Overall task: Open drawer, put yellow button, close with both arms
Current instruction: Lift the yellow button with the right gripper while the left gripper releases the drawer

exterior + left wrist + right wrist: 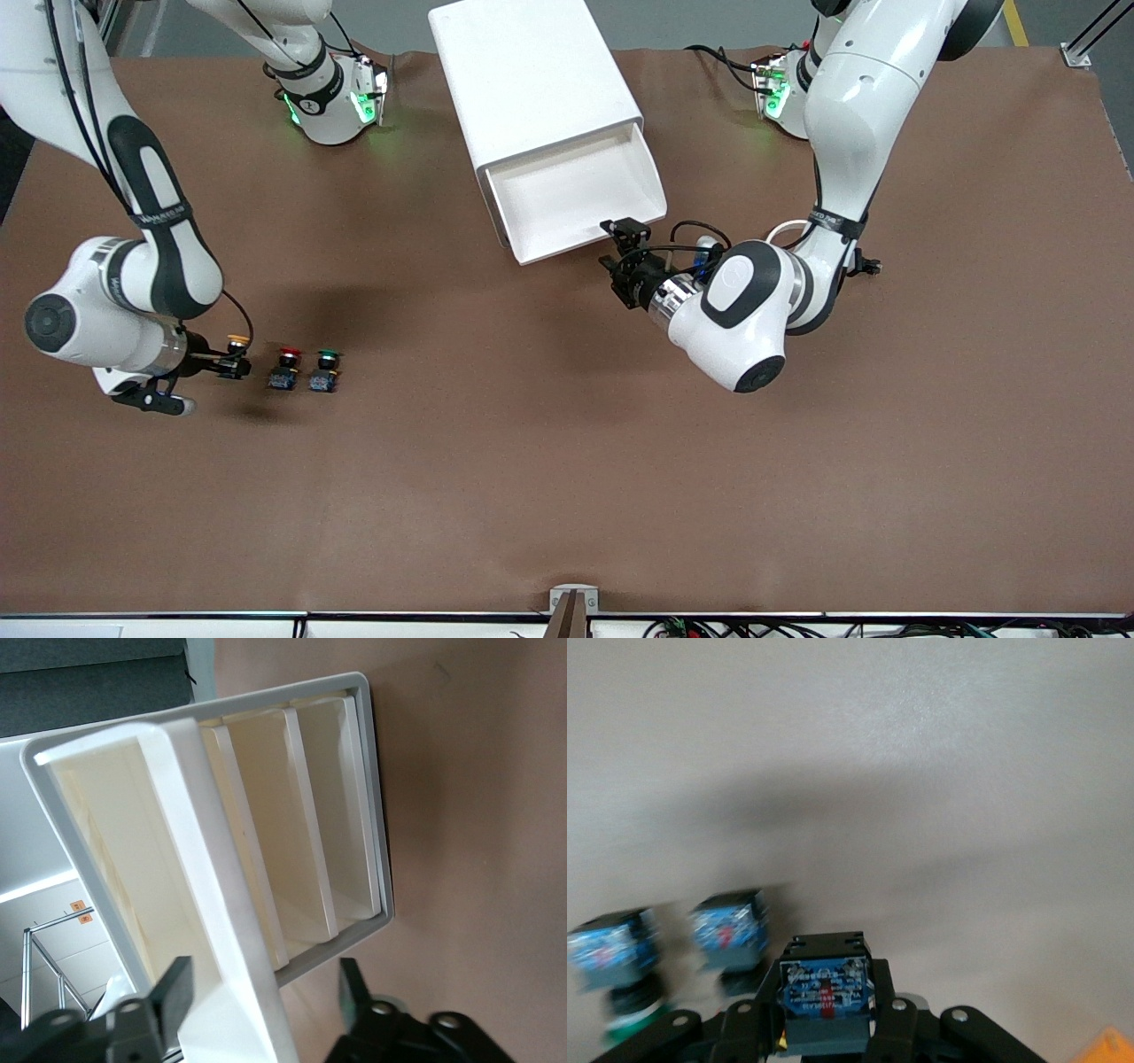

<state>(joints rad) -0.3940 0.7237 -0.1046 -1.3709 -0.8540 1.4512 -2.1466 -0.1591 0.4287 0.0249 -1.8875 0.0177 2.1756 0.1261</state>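
**Front view: drawer open, yellow button pinched**

Front view shows the cabinet (532, 80) lying on the table with its top drawer (576, 199) pulled out toward the camera. My left gripper (620, 248) sits at the drawer's front corner, on the left arm's end; the left wrist view shows its fingers (168, 997) spread on either side of the drawer front, gripping nothing.

My right gripper (232, 361) is well apart from the cabinet, toward the right arm's end of the table and nearer the camera. Its fingers are pressed together on the yellow button (236, 341); the right wrist view shows the blue body (824, 992) squeezed between them. The red button (288, 357) and green button (329, 358) stand just beside it.

Judgement: the lift is under way; carrying to the drawer comes next. I'd keep the button up so the neighbours stay put, carry over the drawer's open tray, and lower before releasing. I'd back the left gripper off first.
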